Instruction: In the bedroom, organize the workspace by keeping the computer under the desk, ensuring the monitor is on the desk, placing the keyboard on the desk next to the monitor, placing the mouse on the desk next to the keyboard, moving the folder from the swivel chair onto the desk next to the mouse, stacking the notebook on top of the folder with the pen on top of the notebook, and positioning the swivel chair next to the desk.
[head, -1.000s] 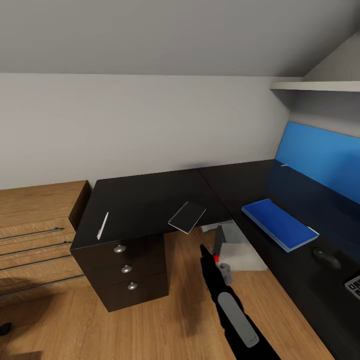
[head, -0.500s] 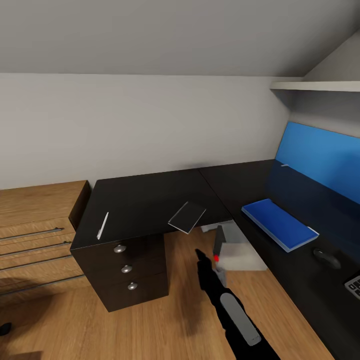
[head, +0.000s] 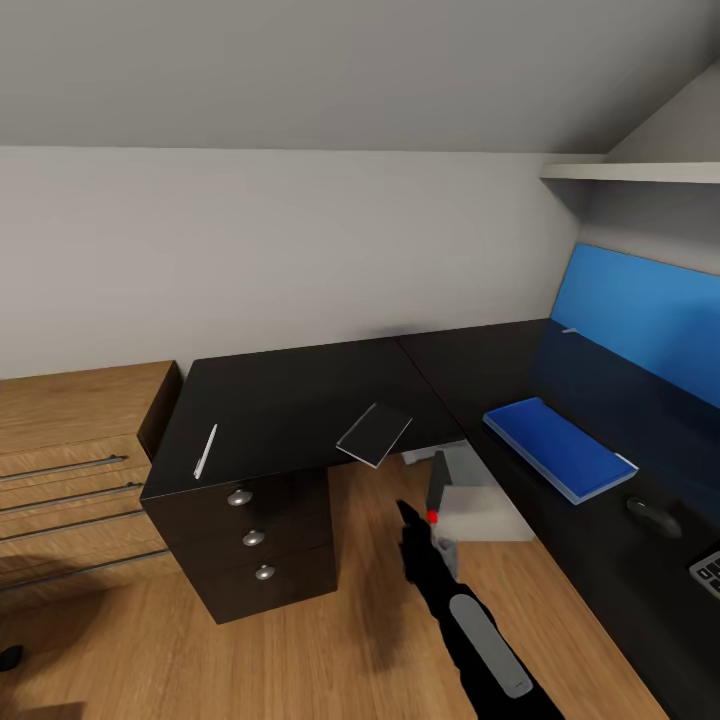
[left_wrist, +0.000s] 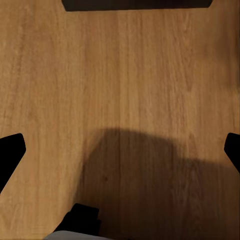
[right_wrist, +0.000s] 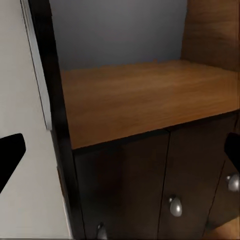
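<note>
- The right arm (head: 470, 620) has drawn back slightly from the notebook (head: 374, 434) on the desk (head: 290, 400)
- Both grippers' jaws stand wide open, empty
- Notebook still awaits stacking on the folder (head: 560, 448)

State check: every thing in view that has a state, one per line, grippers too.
Bright blue flat folder: flat on the glossy black L-shaped desk.
Dark thin notebook: on desk, overhanging the front edge.
White pen: lying on desk.
Dark mouse: on desk, beside the folder.
Light grey computer tower: on floor under desk.
Desk drawers: shut.
Left gripper: open.
Right gripper: open.
</note>
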